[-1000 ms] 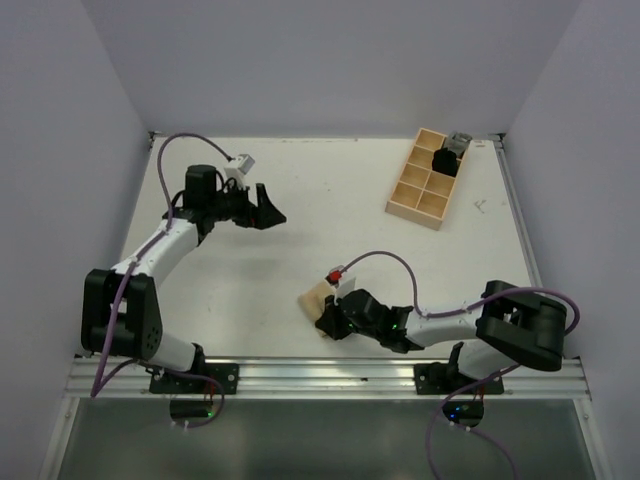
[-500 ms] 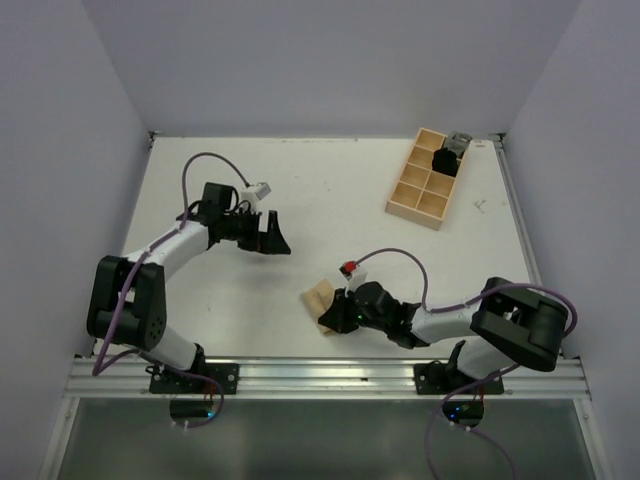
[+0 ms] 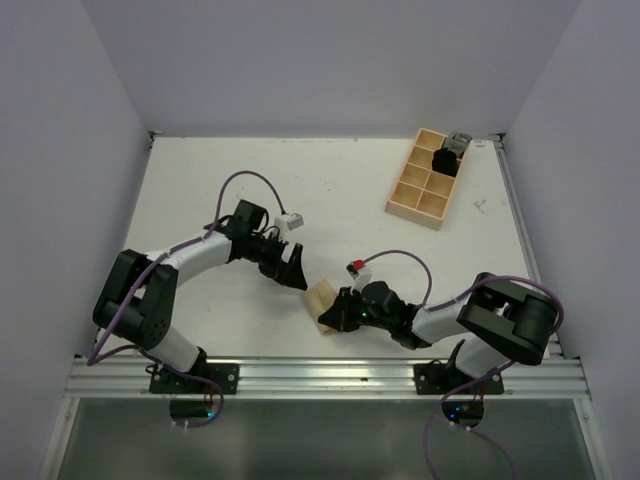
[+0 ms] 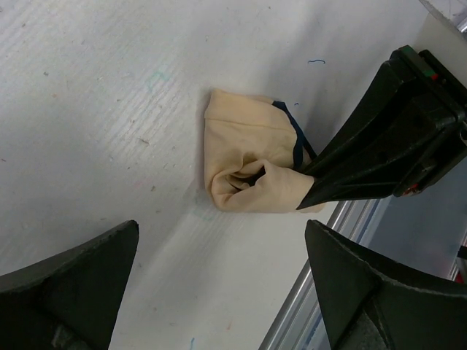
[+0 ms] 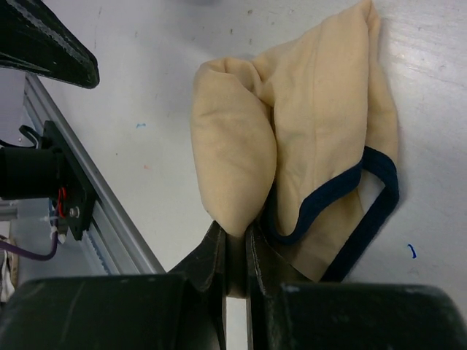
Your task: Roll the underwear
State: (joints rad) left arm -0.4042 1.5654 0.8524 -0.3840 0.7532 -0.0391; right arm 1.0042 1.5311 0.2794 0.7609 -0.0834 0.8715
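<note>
The underwear (image 3: 319,297) is a tan bundle with dark trim, partly folded over itself, lying near the table's front edge. My right gripper (image 3: 337,313) is shut on a fold at its near side. The right wrist view shows the underwear (image 5: 292,124) with a rolled lobe pinched between the right gripper (image 5: 235,237). My left gripper (image 3: 297,273) hovers open just left of and behind the garment. In the left wrist view the underwear (image 4: 252,164) lies ahead of the left gripper (image 4: 221,235), whose jaws stand wide with nothing between them.
A light wooden compartment tray (image 3: 411,210) stands at the back right with a dark object (image 3: 445,160) in one cell. The metal rail (image 3: 330,372) runs along the front edge, close to the garment.
My left arm has swung right and toward the front edge, still moving toward the underwear with its jaws wider apart. The right gripper has kept its pinch on the fabric, shifting slightly.
</note>
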